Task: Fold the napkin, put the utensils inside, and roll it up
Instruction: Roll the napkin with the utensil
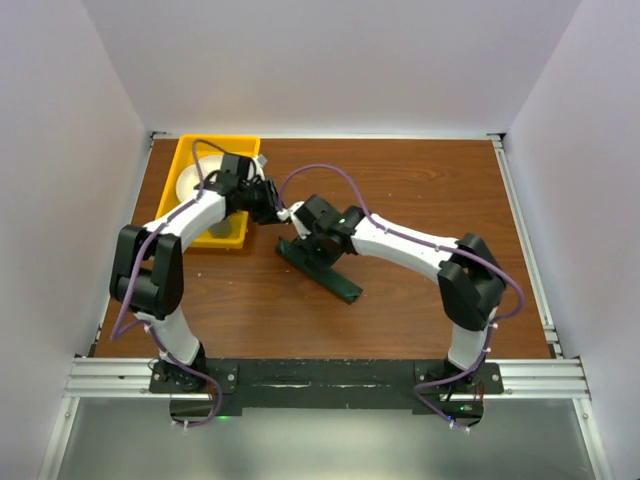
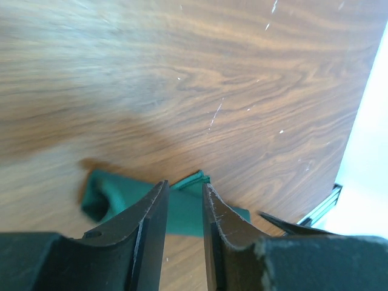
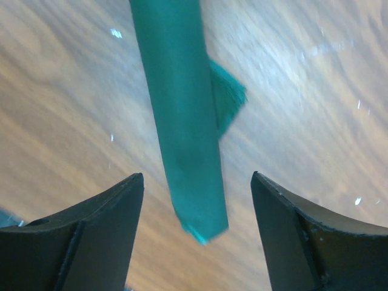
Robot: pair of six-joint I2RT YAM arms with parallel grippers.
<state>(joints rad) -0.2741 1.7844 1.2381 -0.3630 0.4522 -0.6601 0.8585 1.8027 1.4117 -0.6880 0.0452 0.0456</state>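
Observation:
The napkin (image 1: 322,270) lies on the table as a long, narrow dark green roll, slanting from near centre toward the front right. The utensils are hidden in every view. My right gripper (image 1: 302,240) hovers over the roll's far end. In the right wrist view its jaws (image 3: 195,176) stand wide open on either side of the napkin (image 3: 182,121), not touching it. My left gripper (image 1: 277,211) hangs just beyond that end. In the left wrist view its jaws (image 2: 185,185) are narrowly open with nothing between them, and the napkin (image 2: 103,194) lies below.
A yellow tray (image 1: 240,150) sits at the back left with a white plate (image 1: 187,187) in it, partly under my left arm. Bare wooden table (image 1: 430,180) stretches to the right. A metal rail (image 1: 330,375) runs along the near edge.

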